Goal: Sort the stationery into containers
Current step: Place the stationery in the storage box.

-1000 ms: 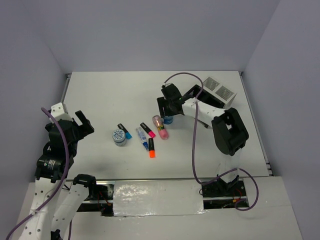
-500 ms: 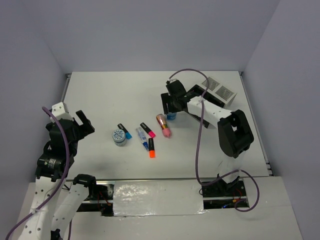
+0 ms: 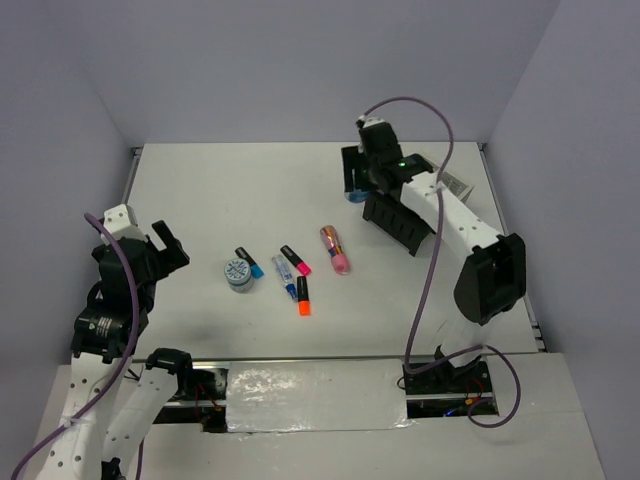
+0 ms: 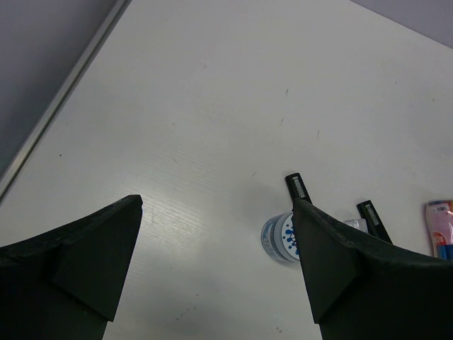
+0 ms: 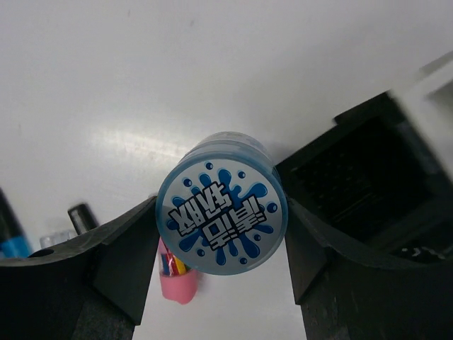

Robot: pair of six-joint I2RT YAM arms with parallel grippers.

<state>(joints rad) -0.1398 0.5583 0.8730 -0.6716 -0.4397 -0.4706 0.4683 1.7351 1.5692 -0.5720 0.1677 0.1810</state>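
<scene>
On the desk (image 3: pixel 220 190), the upright roll (image 3: pixel 238 272) has the first highlighter (image 3: pixel 249 262) touching its right side. Further right lies the marker (image 3: pixel 284 268), then the rear highlighter (image 3: pixel 295 259) and, nearer the arms, the front highlighter (image 3: pixel 302 295); the capsule (image 3: pixel 335 249) lies beyond. Far right and behind stands the organiser box (image 3: pixel 395 215), the second roll (image 5: pixel 221 203) held aloft in the right gripper (image 3: pixel 357 182) at its left edge.

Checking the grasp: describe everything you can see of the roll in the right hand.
The roll is a short round cylinder with a translucent blue wall and a white end face printed with a blue splash and bold lettering. The right hand pinches it across its sides, end face toward the wrist camera. It looks lifted off the table, beside the black organiser box, not inside it.
</scene>
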